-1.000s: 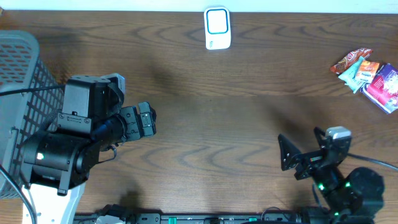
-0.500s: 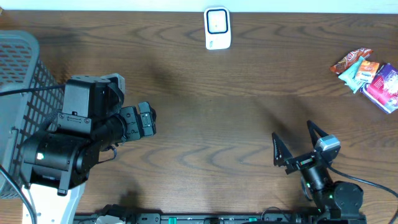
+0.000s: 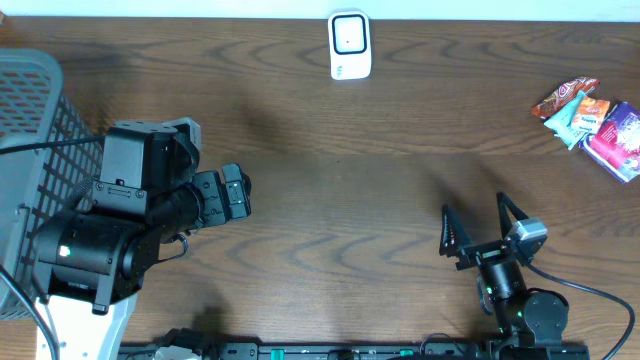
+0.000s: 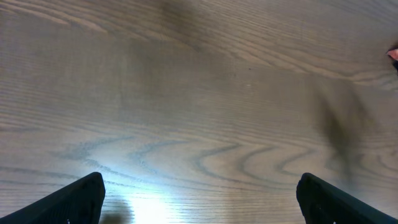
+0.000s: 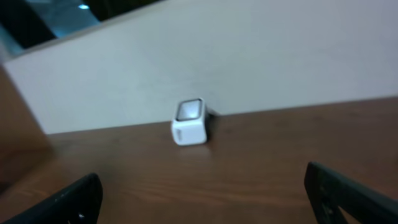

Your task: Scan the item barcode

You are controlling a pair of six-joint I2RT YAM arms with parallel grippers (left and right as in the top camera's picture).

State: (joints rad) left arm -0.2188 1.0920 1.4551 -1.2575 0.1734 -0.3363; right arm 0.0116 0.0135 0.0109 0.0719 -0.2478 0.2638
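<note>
We see the left pincer [image 4: 200, 190] and right pincer [image 3: 474, 214] both apart, empty. The scanner [image 3: 350, 45] stands well ahead of the right one.

White scanner [image 3: 350, 45] at far edge; colourful packets [image 3: 595, 122] far right

White scanner [image 3: 350, 45]; brown wood-grain table [image 3: 380, 170]; grey basket [image 3: 30, 90]; red, teal, magenta packets [image 3: 592, 122].
</note>
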